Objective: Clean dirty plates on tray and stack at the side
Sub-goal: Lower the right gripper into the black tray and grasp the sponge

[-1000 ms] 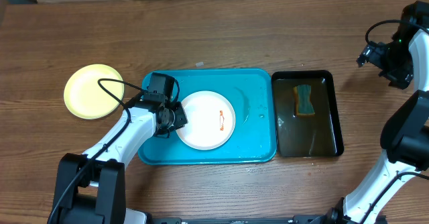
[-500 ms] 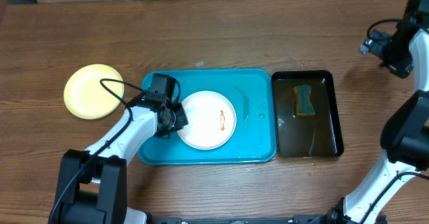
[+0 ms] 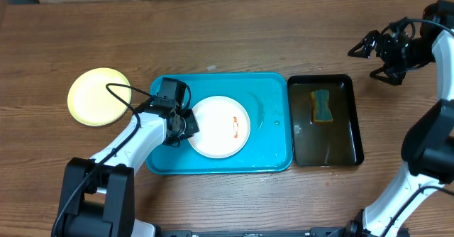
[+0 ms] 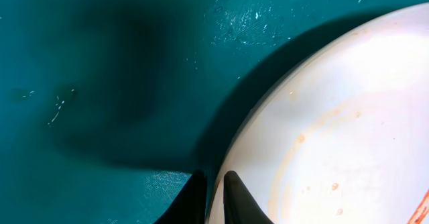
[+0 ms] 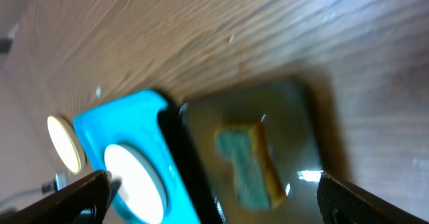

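Observation:
A white plate (image 3: 220,127) with an orange-red smear lies on the turquoise tray (image 3: 269,95). My left gripper (image 3: 189,123) is shut on its left rim. In the left wrist view the two fingers (image 4: 214,197) pinch the plate's edge (image 4: 335,137) over the tray floor (image 4: 100,83). A pale yellow plate (image 3: 99,96) lies on the table to the left of the tray. A second white plate does not show. My right gripper (image 3: 365,63) is open and empty, in the air beyond the black tray's far right corner. Its view is blurred; its fingers (image 5: 214,197) are wide apart.
A black tray (image 3: 355,123) of water with a yellow-green sponge (image 3: 323,106) stands right of the turquoise tray. The right wrist view shows the sponge (image 5: 251,163), the turquoise tray (image 5: 134,113), the white plate (image 5: 134,184) and the yellow plate (image 5: 65,143).
My right gripper has swung round and moved left toward the black tray, fingers now spread. The left arm and the white plate have not moved.

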Robot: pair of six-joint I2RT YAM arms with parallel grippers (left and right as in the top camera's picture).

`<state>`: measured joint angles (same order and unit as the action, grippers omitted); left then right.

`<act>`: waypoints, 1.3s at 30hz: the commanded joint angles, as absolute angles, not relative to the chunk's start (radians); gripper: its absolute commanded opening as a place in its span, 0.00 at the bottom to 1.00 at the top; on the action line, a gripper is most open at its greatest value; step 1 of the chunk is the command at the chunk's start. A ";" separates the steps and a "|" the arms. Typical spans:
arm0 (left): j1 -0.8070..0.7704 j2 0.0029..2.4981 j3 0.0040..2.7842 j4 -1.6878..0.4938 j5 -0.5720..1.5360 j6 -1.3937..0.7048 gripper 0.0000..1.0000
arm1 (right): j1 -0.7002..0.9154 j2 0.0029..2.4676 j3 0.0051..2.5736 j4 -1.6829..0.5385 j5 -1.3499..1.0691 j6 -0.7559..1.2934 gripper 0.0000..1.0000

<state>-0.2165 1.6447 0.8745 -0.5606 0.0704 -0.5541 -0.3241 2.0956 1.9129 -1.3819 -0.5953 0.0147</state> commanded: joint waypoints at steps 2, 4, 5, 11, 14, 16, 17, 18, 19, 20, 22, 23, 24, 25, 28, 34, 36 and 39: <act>-0.225 1.664 0.885 -0.561 0.071 -0.566 0.12 | -0.261 1.930 1.931 -1.473 -0.428 -0.028 1.00; -0.225 1.664 0.885 -0.556 0.071 -0.565 0.12 | -0.224 1.911 1.931 -1.526 -0.342 -0.016 1.00; -0.225 1.664 0.885 -0.556 0.071 -0.566 0.12 | -0.202 1.908 1.931 -1.542 -0.311 -0.002 1.00; -0.225 1.664 0.885 -0.556 0.071 -0.565 0.13 | -0.083 1.908 1.899 -1.529 -0.210 0.056 1.00; -0.225 1.664 0.885 -0.556 0.071 -0.565 0.13 | -0.023 1.908 1.847 -1.485 -0.209 0.060 1.00; -0.225 1.664 0.885 -0.557 0.071 -0.565 0.13 | 0.006 1.908 1.803 -1.444 -0.209 0.063 1.00; -0.225 1.664 0.885 -0.556 0.071 -0.565 0.14 | 0.017 1.908 1.781 -1.425 -0.194 0.086 1.00; -0.225 1.664 0.885 -0.556 0.071 -0.565 0.16 | 0.030 1.908 1.753 -1.406 -0.147 0.128 1.00; -0.225 1.664 0.885 -0.556 0.071 -0.565 0.16 | 0.042 1.908 1.726 -1.390 -0.082 0.171 1.00; -0.225 1.664 0.885 -0.556 0.071 -0.565 0.16 | 0.055 1.908 1.701 -1.377 -0.010 0.217 1.00; -0.225 1.664 0.885 -0.556 0.071 -0.565 0.16 | 0.083 1.908 1.650 -1.343 0.095 0.268 1.00; -0.225 1.664 0.885 -0.556 0.071 -0.565 0.17 | 0.096 1.908 1.627 -1.318 0.109 0.266 1.00; -0.225 1.664 0.885 -0.556 0.071 -0.565 0.17 | 0.108 1.908 1.605 -1.291 0.104 0.267 1.00; -0.225 1.664 0.885 -0.556 0.072 -0.565 0.17 | 0.114 1.908 1.585 -1.271 0.086 0.267 1.00; -0.225 1.664 0.885 -0.556 0.072 -0.565 0.16 | 0.119 1.909 1.532 -1.231 0.016 0.266 1.00; -0.225 1.664 0.885 -0.556 0.078 -0.565 0.16 | 0.119 1.909 1.448 -1.150 0.071 0.260 0.65; -0.225 1.664 0.885 -0.556 0.078 -0.565 0.16 | 0.118 1.909 1.414 -1.102 0.078 0.255 0.69; -0.225 1.664 0.885 -0.556 0.078 -0.565 0.16 | 0.118 1.909 1.353 -1.001 0.078 0.242 0.72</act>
